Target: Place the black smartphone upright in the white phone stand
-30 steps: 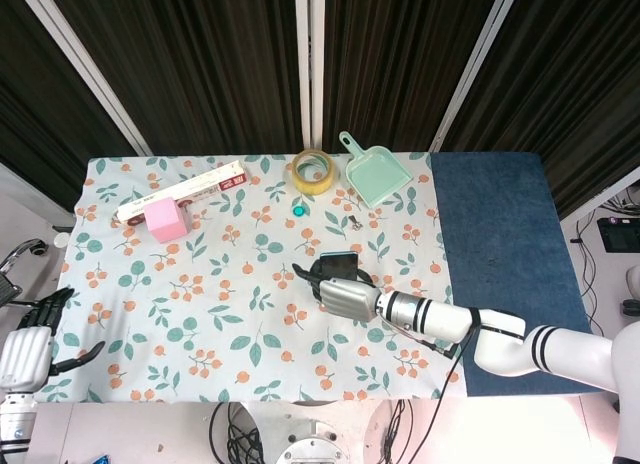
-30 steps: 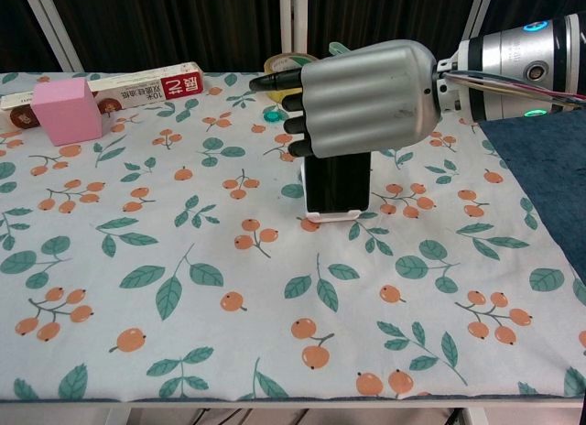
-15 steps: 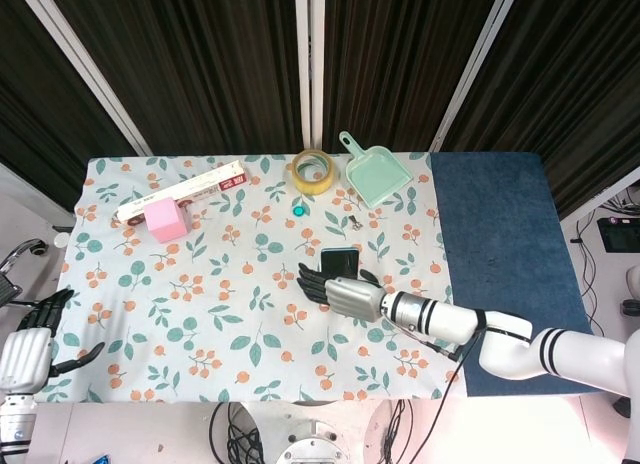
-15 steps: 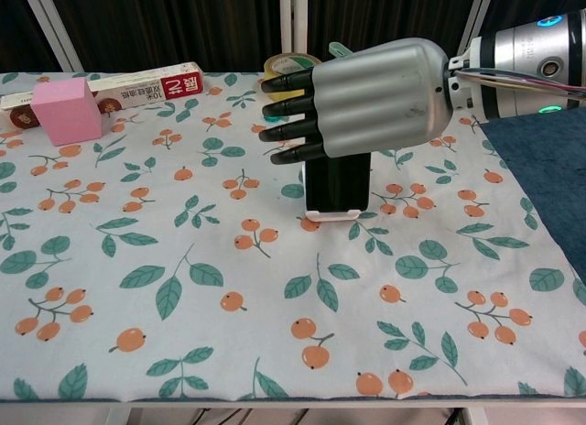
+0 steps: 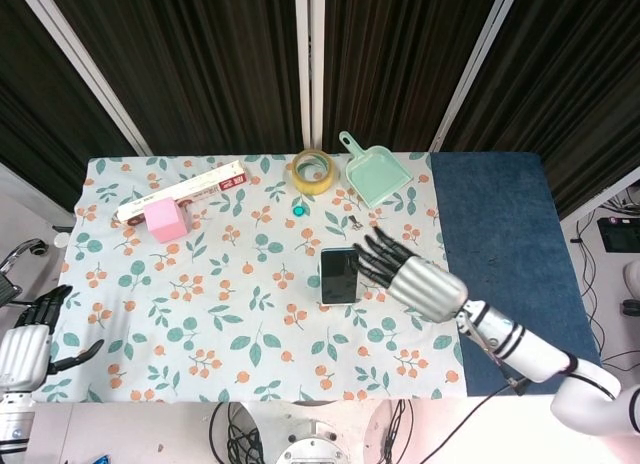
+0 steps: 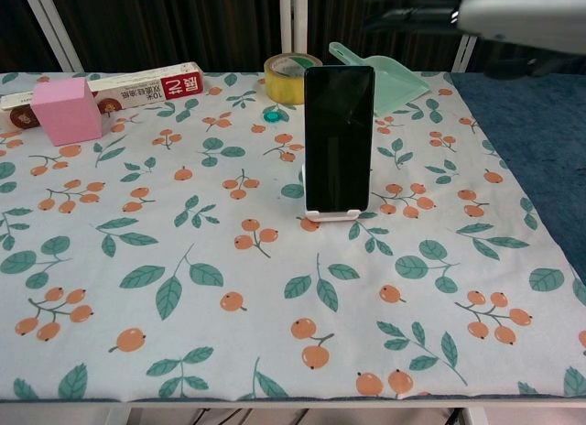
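The tabletop (image 6: 110,260), under its orange-and-leaf cloth, carries everything, and the phone (image 6: 339,136) now stands upright near its middle, its lower edge seated in the white stand (image 6: 331,215), screen facing the chest camera. It leans slightly back on the stand, which looks to be why it holds without support; the task appears done.

The right hand (image 5: 415,277) hovers just to the right of the phone in the head view, fingers (image 5: 378,252) spread apart and holding nothing, clear of the phone. Half a second ago that hand was directly in front of the phone's upper part, hiding it from the chest camera; it has since lifted and drawn off to the right, so the whole screen shows. The phone itself has not shifted.

The left hand (image 5: 28,346) hovers at the tabletop's near left edge, fingers apart and empty, unchanged.

Further back lie the green dustpan (image 6: 383,72), the long box (image 6: 137,86), the pink block (image 6: 64,111) and the tape roll (image 6: 291,75), all well apart from the stand and untouched.
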